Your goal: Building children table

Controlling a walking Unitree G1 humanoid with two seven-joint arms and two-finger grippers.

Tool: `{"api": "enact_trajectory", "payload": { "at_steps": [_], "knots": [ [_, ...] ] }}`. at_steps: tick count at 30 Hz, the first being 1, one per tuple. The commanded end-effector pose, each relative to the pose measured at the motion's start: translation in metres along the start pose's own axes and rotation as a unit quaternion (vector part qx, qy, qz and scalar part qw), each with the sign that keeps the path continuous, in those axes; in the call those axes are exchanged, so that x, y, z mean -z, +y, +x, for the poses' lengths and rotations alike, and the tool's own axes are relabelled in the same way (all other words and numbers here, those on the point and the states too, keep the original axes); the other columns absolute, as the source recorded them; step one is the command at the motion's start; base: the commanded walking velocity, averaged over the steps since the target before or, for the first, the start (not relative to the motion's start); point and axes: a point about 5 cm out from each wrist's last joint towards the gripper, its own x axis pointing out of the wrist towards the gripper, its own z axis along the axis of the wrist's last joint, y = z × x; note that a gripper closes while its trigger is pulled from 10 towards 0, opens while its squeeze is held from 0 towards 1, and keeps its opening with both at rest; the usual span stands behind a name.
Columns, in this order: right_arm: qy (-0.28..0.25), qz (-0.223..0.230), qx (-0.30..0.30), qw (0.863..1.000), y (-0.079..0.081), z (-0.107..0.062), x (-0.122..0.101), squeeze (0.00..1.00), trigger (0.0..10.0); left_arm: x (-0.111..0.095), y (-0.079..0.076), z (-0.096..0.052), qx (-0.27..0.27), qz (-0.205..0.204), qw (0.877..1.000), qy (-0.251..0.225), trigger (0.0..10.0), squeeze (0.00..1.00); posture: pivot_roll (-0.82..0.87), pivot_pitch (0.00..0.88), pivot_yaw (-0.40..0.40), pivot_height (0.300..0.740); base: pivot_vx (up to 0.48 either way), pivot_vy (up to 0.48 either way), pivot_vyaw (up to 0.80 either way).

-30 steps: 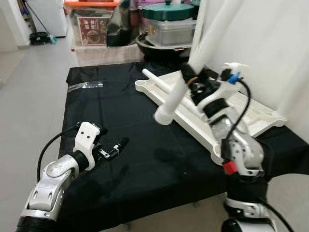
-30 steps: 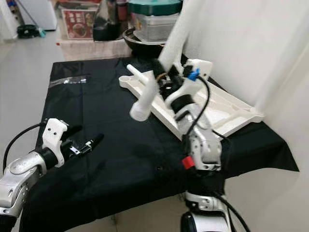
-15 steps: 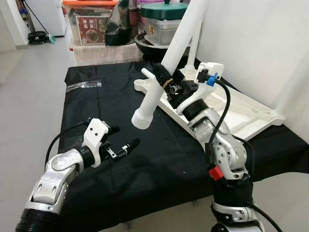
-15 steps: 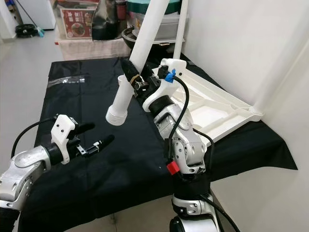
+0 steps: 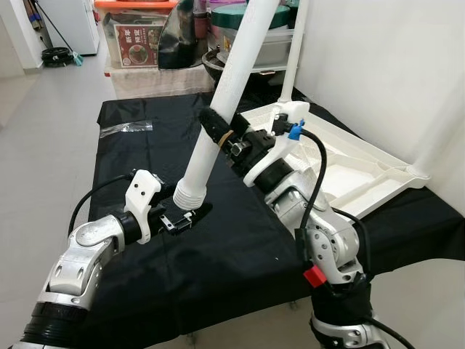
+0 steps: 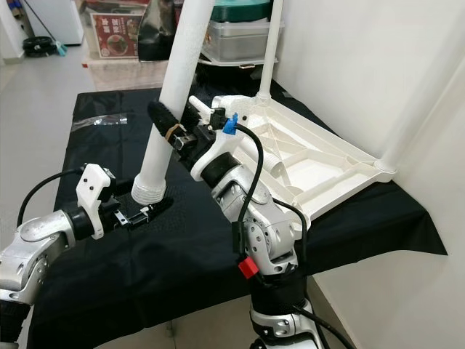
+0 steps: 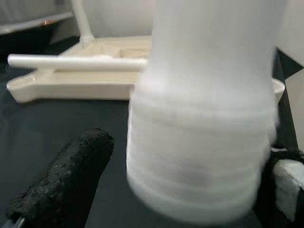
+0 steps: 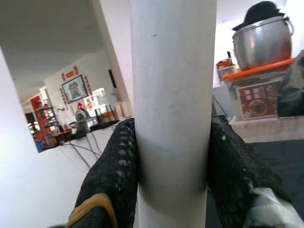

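Note:
A long white table leg (image 5: 231, 69) slants up over the black-clothed table (image 5: 145, 156), and my right gripper (image 5: 216, 125) is shut on it partway along; the black fingers (image 8: 116, 166) press both sides of the tube (image 8: 173, 104). The leg's ribbed lower end (image 5: 190, 195) hangs well above the cloth. My left gripper (image 5: 183, 211) is open astride that end, with one finger (image 7: 66, 185) standing a gap away from the ribbed end (image 7: 199, 142). The white tabletop (image 5: 363, 167) lies upside down at the right, one leg (image 5: 293, 58) upright on its far corner.
Another white leg (image 7: 71, 61) lies along the tabletop's near rim. A clear plastic bag (image 5: 127, 129) rests on the cloth at far left. Boxes and pots (image 5: 142, 36) crowd behind the table. A white wall (image 5: 392, 65) closes the right side; grey floor (image 5: 43, 123) lies left.
My right gripper has swung the leg to the left and more upright, bringing its ribbed end down between my left gripper's fingers. The left gripper has shifted slightly right to meet it.

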Motion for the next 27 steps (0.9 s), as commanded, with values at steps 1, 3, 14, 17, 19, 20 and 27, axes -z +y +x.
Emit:
{"api": "enact_trajectory", "payload": {
  "at_steps": [1, 3, 14, 17, 19, 20, 27],
  "knots": [
    [-0.001, 0.002, -0.009, 1.000, 0.004, -0.002, -0.001, 0.00, 0.0, 0.003, -0.003, 0.004, 0.012, -0.010, 1.000, 0.005, 10.0, 0.00, 0.01, 0.000, -0.049, 0.740, 0.000, 0.000, 0.00],
    [0.002, 0.003, -0.008, 1.000, 0.004, -0.002, 0.001, 0.00, 0.0, 0.001, -0.004, 0.005, 0.016, -0.010, 1.000, 0.002, 10.0, 0.00, 0.01, 0.000, -0.049, 0.740, 0.000, 0.000, 0.00],
    [0.007, 0.003, -0.006, 1.000, 0.005, -0.003, 0.002, 0.00, 0.0, 0.005, -0.006, 0.007, 0.024, -0.010, 1.000, -0.003, 0.0, 0.00, 0.00, 0.000, -0.050, 0.740, 0.000, 0.000, 0.00],
    [0.007, 0.003, -0.006, 1.000, 0.005, -0.003, 0.002, 0.00, 0.0, 0.006, -0.006, 0.006, 0.023, -0.005, 1.000, 0.000, 0.0, 0.00, 0.00, 0.000, -0.050, 0.740, 0.000, 0.000, 0.00],
    [0.005, 0.002, -0.007, 1.000, 0.005, -0.003, 0.001, 0.00, 0.0, 0.008, -0.005, 0.005, 0.019, -0.004, 1.000, 0.006, 0.0, 0.00, 0.00, 0.000, -0.051, 0.740, 0.000, 0.000, 0.00],
    [0.005, 0.002, -0.007, 1.000, 0.005, -0.003, 0.001, 0.00, 0.0, 0.008, -0.005, 0.005, 0.019, -0.004, 1.000, 0.006, 0.0, 0.00, 0.00, 0.000, -0.051, 0.740, 0.000, 0.000, 0.00],
    [0.019, -0.004, -0.001, 1.000, 0.002, -0.002, 0.002, 0.00, 0.0, 0.011, -0.005, 0.005, 0.017, 0.005, 1.000, 0.021, 2.4, 0.00, 0.01, 0.000, -0.054, 0.740, 0.000, 0.000, 0.00]
  ]
}}
